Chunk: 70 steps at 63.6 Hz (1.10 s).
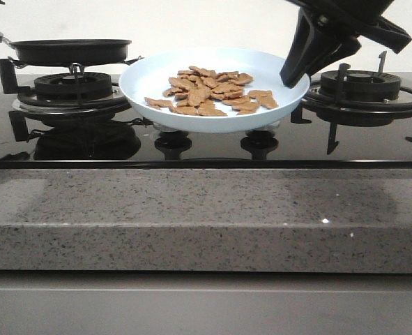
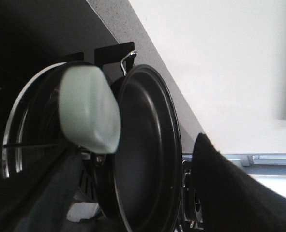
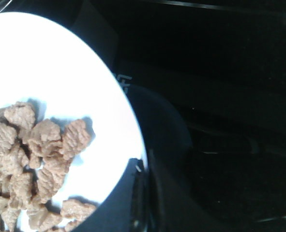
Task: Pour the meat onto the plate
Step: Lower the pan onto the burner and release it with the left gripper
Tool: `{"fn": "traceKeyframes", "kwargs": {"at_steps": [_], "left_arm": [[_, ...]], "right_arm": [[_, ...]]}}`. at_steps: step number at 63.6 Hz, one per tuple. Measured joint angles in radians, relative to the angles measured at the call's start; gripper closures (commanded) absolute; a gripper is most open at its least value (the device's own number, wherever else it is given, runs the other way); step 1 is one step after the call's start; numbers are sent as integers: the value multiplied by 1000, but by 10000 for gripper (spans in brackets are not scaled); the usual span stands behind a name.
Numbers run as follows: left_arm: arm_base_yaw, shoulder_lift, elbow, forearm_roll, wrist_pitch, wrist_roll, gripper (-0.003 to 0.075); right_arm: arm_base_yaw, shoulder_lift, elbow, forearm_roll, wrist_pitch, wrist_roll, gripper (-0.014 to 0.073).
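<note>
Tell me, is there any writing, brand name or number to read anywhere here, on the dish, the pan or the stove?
No readable text in any view.
The plate holding the meat is plain.
The frying pan shows no lettering.
The stove top has one small pale mark beside the plate's rim in the right wrist view; it is too blurred to read.

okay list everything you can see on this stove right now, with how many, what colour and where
meat: many small pieces, light brown, heaped in the plate
plate: one, pale blue-white, middle of the hob between the burners
frying pan: one, black, on the left burner
burners: two, black, left and right of the hob
stove knobs: two, black, below the plate
countertop: one, speckled grey, in front
right gripper: one, black, clamped on the plate's right rim
left gripper: only its fingertips visible, at the top left edge of the front view
</note>
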State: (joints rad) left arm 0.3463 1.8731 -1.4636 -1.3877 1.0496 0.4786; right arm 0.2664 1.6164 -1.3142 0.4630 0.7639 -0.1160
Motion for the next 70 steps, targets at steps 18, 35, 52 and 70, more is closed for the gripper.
{"fn": "traceKeyframes", "kwargs": {"at_steps": [18, 35, 52, 70], "left_arm": [[0, -68, 5, 120, 16, -56, 239], [0, -222, 44, 246, -3, -49, 506], [-12, -406, 98, 326, -37, 3, 741], [-149, -604, 199, 471, -146, 86, 741]], "right_arm": [[0, 0, 0, 0, 0, 0, 622], [0, 0, 0, 0, 0, 0, 622], [0, 0, 0, 0, 0, -2, 622], [0, 0, 0, 0, 0, -2, 622]]}}
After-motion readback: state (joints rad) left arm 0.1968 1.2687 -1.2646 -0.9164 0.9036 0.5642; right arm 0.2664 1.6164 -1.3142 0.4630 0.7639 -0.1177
